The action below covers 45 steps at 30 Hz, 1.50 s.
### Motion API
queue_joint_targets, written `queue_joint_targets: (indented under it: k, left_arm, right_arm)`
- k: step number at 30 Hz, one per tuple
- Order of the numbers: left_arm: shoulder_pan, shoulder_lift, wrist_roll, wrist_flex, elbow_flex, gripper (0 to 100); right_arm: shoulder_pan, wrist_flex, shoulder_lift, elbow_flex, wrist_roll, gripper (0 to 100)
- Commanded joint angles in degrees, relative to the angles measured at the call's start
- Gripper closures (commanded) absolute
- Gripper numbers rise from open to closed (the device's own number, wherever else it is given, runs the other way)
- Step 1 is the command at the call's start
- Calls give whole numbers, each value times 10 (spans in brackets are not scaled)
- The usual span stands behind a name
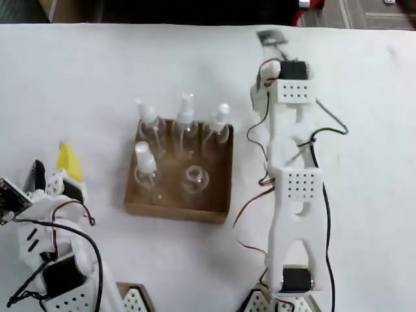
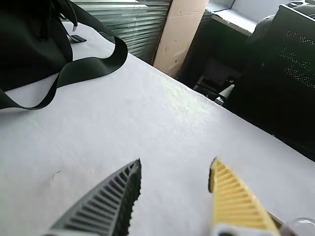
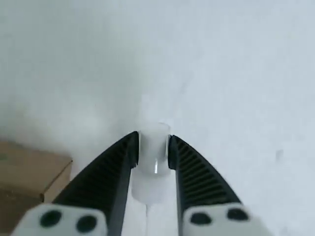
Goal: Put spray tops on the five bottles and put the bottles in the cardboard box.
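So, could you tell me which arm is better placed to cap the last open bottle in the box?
Right: the right gripper is shut on a spray top, while the left gripper is open over the table. The uncapped bottle stands in the cardboard box.

Left gripper [image 2: 175,164] is sitting open above the white tabletop [image 2: 147,113], its ribbed grey plastic finger [image 2: 110,206] and ribbed yellow plastic finger [image 2: 236,201] standing well apart. A looped black fabric strap [image 2: 83,69] is lying on the table farther off. A tan cardboard panel [image 2: 179,34] is standing beyond the table edge.

White table [image 2: 147,113]; window blinds [image 2: 128,24]; leaning cardboard panel [image 2: 179,34].
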State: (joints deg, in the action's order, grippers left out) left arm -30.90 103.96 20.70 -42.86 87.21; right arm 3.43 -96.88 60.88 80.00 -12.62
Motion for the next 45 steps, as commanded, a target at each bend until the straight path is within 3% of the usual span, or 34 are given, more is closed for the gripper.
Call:
queue_joint_targets:
  k: [1,5,9,18,28,35,45]
  left_arm:
    - [4,0,4,18,-4,786]
    - [4,0,4,18,-4,786]
    - [4,0,4,18,-4,786]
    - [4,0,4,18,-4,786]
    - [4,0,4,18,-4,786]
    - [4,0,4,31,4,786]
    - [4,0,4,48,14,786]
  right_arm:
    - [-15,-21,-56,113,-4,983]
    - [-23,-22,-116,116,4,983]
    - [-21,-23,-179,92,62,983]
    - [-18,-22,-473,-142,144,983]
    - [116,7,-843,-397,140,983]
    - [207,203,-1013,-585,140,983]
    - [319,606,-1105,-969,139,983]
